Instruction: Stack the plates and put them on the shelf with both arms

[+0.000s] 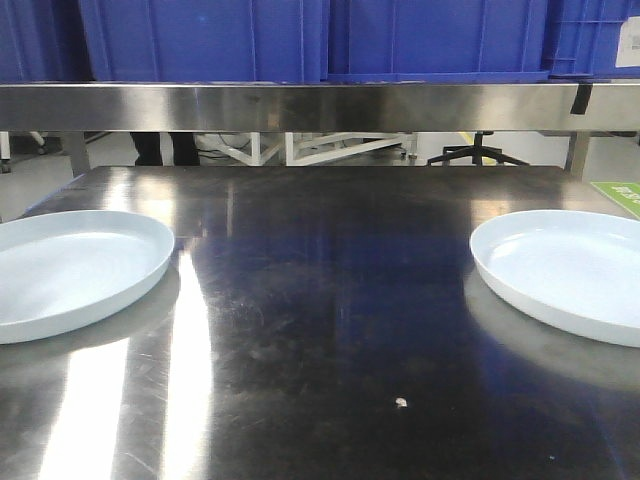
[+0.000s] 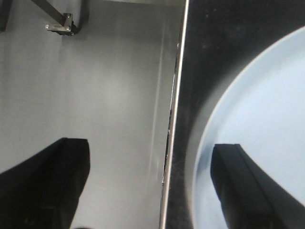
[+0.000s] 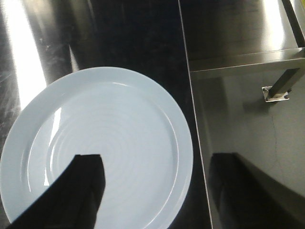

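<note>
Two pale blue-white plates lie flat and apart on the steel tabletop, one at the left [image 1: 70, 270] and one at the right [image 1: 570, 275]. No arm shows in the front view. In the left wrist view my left gripper [image 2: 150, 186] is open. One finger [image 2: 252, 186] hangs over the left plate [image 2: 257, 105], the other [image 2: 47, 186] beyond the table's edge. My right gripper [image 3: 159, 191] is open too. One of its fingers [image 3: 71, 191] hangs over the right plate [image 3: 109, 138], the other [image 3: 248, 191] past the table's side. The shelf rail [image 1: 320, 107] runs across the back.
Blue crates [image 1: 200, 40] stand on the shelf above the rail. The table's side edge [image 2: 174, 119] runs between the left fingers, with floor and a leg foot [image 2: 59, 24] beyond. On the right, the edge [image 3: 195, 119] and a leg foot [image 3: 276, 93] show.
</note>
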Controlling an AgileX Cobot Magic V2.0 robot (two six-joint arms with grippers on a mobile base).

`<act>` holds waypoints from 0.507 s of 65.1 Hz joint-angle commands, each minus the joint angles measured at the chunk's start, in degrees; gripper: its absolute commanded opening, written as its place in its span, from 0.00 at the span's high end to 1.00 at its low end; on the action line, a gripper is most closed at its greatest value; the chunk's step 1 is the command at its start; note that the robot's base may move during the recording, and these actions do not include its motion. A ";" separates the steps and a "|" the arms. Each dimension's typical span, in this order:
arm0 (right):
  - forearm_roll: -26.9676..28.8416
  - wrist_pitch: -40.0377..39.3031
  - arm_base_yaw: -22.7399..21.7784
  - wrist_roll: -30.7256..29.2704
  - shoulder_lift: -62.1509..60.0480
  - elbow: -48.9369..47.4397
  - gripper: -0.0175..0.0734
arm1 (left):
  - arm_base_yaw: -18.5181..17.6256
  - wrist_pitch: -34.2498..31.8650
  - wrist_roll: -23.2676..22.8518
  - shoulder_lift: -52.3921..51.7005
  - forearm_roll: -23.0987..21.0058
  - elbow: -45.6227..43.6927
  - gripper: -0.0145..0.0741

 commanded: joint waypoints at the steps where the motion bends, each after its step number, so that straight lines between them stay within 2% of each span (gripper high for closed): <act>1: -0.86 -4.02 0.12 -0.50 -0.68 -2.22 0.18 | 0.03 -2.76 -0.69 -1.80 -0.55 -1.66 0.21; 29: -0.86 -4.02 0.12 -0.50 -0.68 -2.22 0.18 | 0.03 -2.26 -0.69 0.54 -0.94 -1.66 0.21; 33: -0.86 -4.02 0.12 -0.50 -0.68 -2.22 0.18 | 0.03 -2.26 -0.69 0.54 -0.94 -1.76 0.26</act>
